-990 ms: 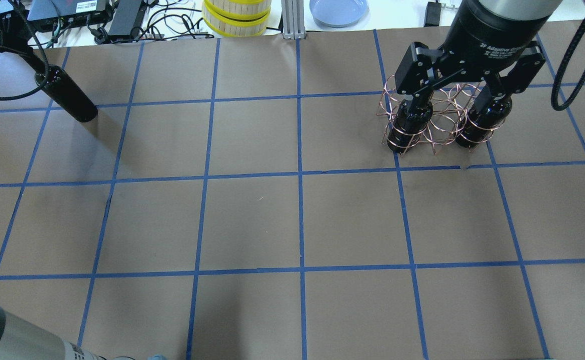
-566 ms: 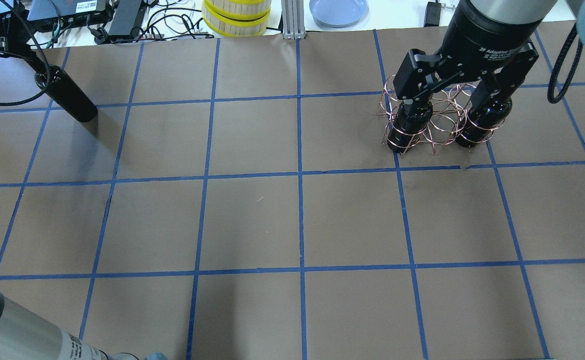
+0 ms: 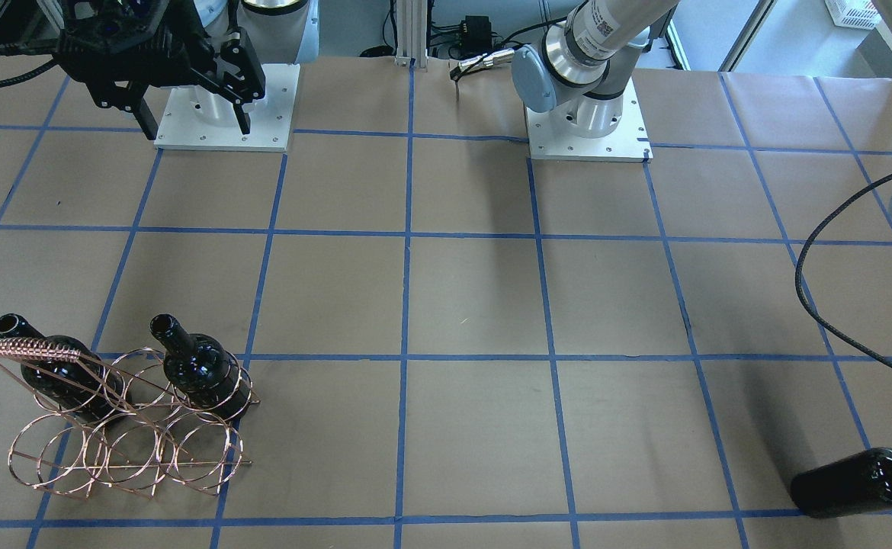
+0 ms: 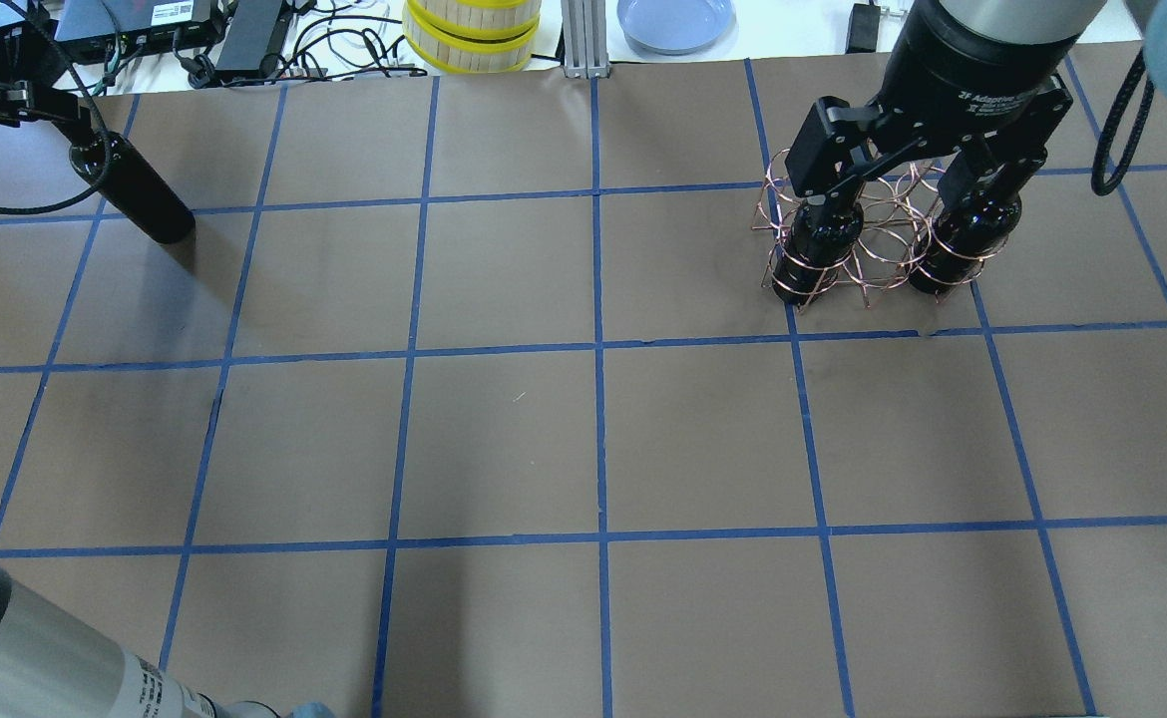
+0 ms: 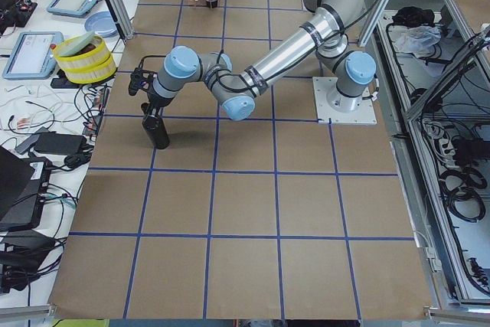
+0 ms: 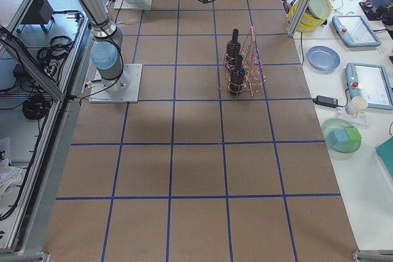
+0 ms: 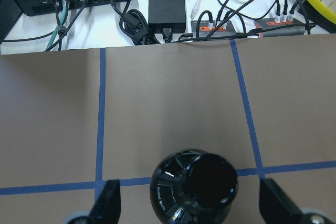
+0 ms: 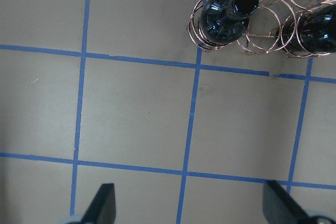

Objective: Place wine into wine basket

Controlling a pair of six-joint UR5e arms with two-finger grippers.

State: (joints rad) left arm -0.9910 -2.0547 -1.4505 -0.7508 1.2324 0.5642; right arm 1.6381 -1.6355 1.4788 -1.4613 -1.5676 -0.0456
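Wine basket [image 3: 130, 413] holds two bottles [image 3: 203, 371] (outer rings); third bottle [image 3: 848, 485], apparently upright, sits well apart.

Brown paper tabletop [image 4: 504, 449], blue tape grid [image 4: 598, 349]; cluttered white bench [image 4: 783, 28] beyond.

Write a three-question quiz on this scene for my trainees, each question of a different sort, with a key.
1. True or false: the basket's middle ring holds a bottle.
2. How many bottles sit in the basket: A one, B two, C three?
3. Which gripper straddles the loose bottle?
Key: 1 false; 2 B; 3 the left gripper.
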